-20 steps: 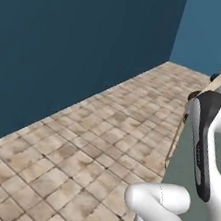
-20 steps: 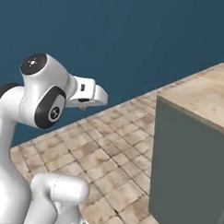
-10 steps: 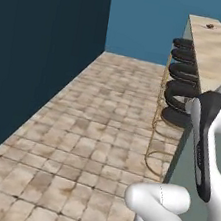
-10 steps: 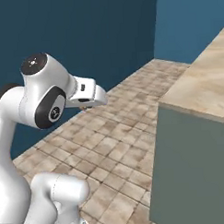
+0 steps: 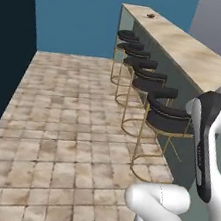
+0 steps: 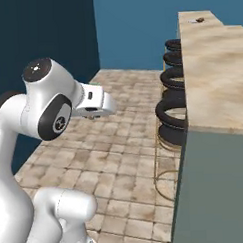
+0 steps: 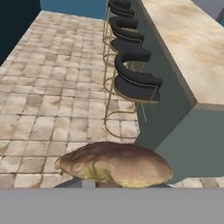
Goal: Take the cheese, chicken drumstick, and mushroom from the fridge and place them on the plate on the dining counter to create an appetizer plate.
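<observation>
The desk [image 5: 192, 52] runs long along the right side, its near end corner close to the arm and its grey-green front dropping straight to the tiled floor [image 5: 64, 125]. Left of the stools [image 5: 153, 91] the floor lies open and wide up to the dark blue wall [image 5: 7, 40]. In the left base view four black, gold-legged stools stand in a row tight against the desk front; the hand view shows three. The hand [image 6: 95, 102] hangs over the open floor, well apart from the desk. A glossy brown lumpy mushroom sits at the fingertips in the hand view; the fingers are hidden under it, so I cannot tell how far apart they stand. One small dark item [image 5: 150, 16] lies at the desk's far end.
</observation>
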### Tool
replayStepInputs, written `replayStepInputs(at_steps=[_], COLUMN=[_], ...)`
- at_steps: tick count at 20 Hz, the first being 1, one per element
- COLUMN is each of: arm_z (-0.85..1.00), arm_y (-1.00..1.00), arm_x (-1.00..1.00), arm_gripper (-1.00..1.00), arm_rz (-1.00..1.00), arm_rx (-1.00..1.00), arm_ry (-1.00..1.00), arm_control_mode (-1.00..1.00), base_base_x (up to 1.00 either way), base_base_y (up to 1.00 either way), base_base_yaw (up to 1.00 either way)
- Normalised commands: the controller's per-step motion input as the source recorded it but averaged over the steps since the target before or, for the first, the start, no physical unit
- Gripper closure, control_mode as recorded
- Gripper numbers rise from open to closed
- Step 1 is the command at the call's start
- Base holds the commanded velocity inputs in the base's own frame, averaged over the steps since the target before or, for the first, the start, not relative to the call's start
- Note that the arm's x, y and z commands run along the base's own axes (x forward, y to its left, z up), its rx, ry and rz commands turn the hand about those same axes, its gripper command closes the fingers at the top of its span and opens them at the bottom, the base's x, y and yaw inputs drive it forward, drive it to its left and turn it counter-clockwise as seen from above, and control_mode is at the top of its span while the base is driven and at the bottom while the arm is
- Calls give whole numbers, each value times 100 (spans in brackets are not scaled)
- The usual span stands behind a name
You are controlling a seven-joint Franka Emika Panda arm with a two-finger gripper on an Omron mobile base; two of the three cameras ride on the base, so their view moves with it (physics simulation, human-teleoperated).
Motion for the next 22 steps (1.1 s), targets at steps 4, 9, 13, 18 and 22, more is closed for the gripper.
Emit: replayStepInputs(at_steps=[4, 9, 13, 18, 22], arm_z=[0, 0, 0, 0, 0], arm_y=[0, 0, 0, 0, 0], arm_x=[0, 0, 0, 0, 0], arm_gripper=[100, 100, 100, 100, 100], arm_rz=[0, 0, 0, 0, 0], arm_rx=[0, 0, 0, 0, 0], arm_ry=[0, 0, 0, 0, 0], arm_control_mode=[100, 100, 100, 100, 100], base_base_x=[100, 100, 100, 100, 100], base_base_y=[100, 100, 100, 100, 100], base_base_yaw=[-60, -53, -42, -14, 0])
